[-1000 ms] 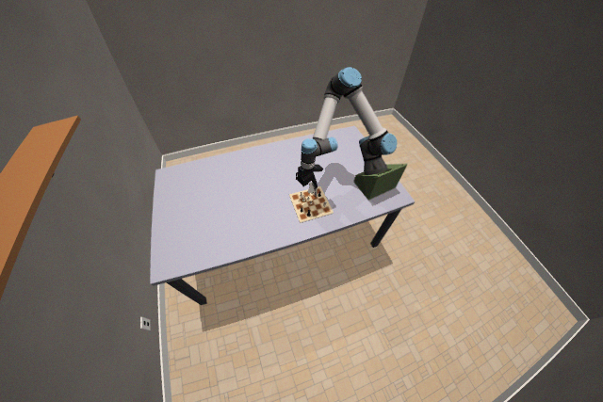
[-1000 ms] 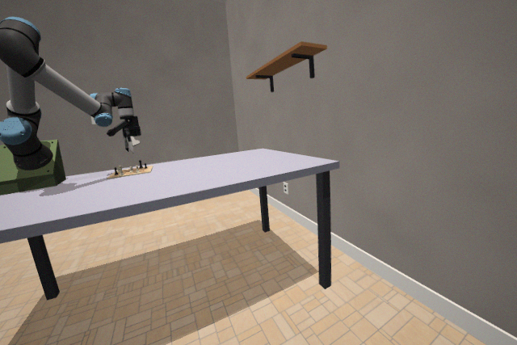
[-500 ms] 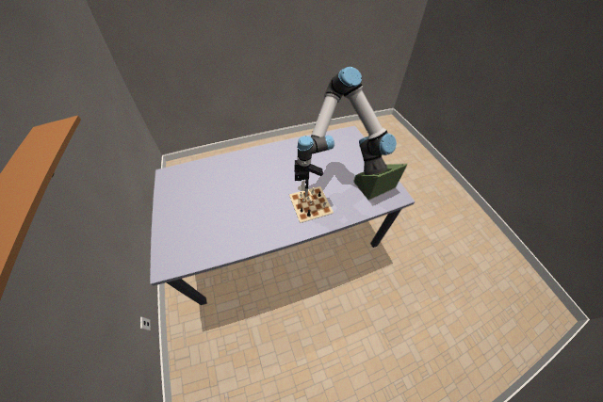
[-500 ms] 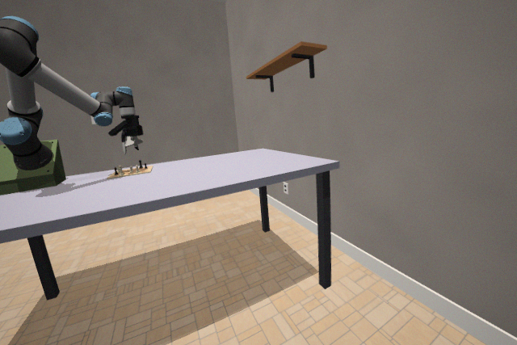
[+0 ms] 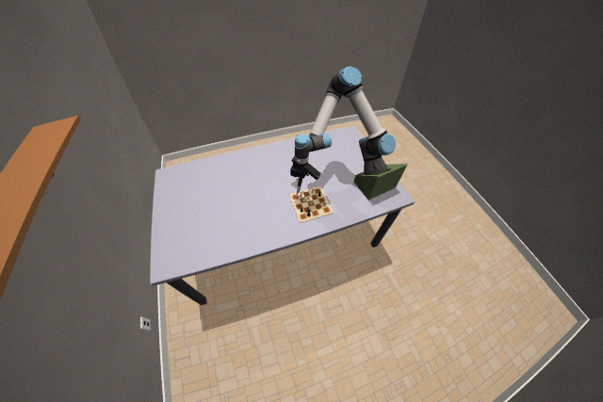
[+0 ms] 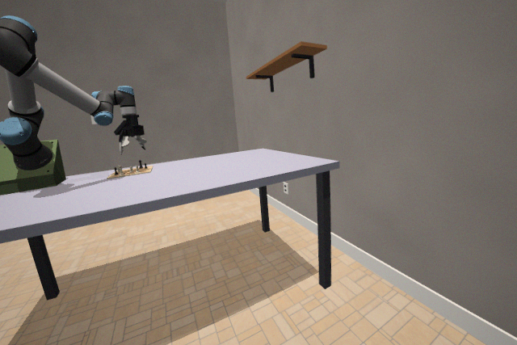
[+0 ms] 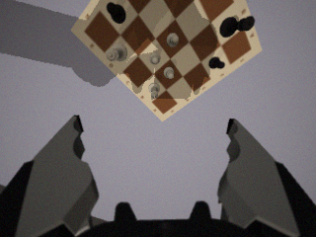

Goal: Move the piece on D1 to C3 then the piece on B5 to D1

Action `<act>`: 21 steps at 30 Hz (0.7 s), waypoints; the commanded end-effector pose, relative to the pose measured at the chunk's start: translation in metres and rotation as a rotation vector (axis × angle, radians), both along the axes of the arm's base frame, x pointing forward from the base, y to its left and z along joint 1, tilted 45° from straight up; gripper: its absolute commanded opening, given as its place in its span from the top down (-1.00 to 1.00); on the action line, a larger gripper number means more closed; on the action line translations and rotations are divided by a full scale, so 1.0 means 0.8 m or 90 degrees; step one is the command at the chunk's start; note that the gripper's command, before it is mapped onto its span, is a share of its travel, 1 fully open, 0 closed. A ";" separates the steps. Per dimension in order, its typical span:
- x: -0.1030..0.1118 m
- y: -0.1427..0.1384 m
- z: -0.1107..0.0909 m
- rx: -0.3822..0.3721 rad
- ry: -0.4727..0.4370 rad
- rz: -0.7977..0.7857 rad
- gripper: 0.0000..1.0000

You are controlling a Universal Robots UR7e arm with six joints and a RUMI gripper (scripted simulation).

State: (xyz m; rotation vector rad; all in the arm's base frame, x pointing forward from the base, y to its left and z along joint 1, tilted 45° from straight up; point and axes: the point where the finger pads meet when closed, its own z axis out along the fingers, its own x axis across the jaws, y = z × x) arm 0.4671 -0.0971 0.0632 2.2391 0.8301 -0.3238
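Observation:
The small chessboard (image 5: 322, 213) (image 6: 148, 168) (image 7: 101, 31) lies on the grey table near the arm's base. Several pale pieces, such as one (image 7: 172, 39) near the middle and one (image 7: 117, 52) towards the left side, stand on it. Dark pieces stand near its edges, one (image 7: 117, 12) at the top left and a pair (image 7: 229, 26) at the right. All look upright. The square labels are too small to read. My gripper (image 5: 298, 188) (image 6: 132, 145) (image 7: 156, 118) is open and empty. It hangs above the bare table just off the board's near corner in the wrist view.
The arm's green base block (image 5: 381, 180) (image 6: 29, 166) stands on the table (image 5: 219, 213) (image 6: 233, 166) to the right of the board. An orange wall shelf (image 5: 29, 178) (image 6: 287, 59) hangs well away from the table. The table's front edge runs close to the board.

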 end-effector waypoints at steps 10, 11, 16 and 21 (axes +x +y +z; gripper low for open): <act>0.006 -0.006 0.007 -0.001 -0.090 -0.098 -1.00; 0.006 -0.006 0.007 -0.001 -0.093 -0.102 -1.00; 0.007 -0.007 0.008 -0.001 -0.102 -0.111 -1.00; 0.007 -0.007 0.008 -0.001 -0.104 -0.112 -1.00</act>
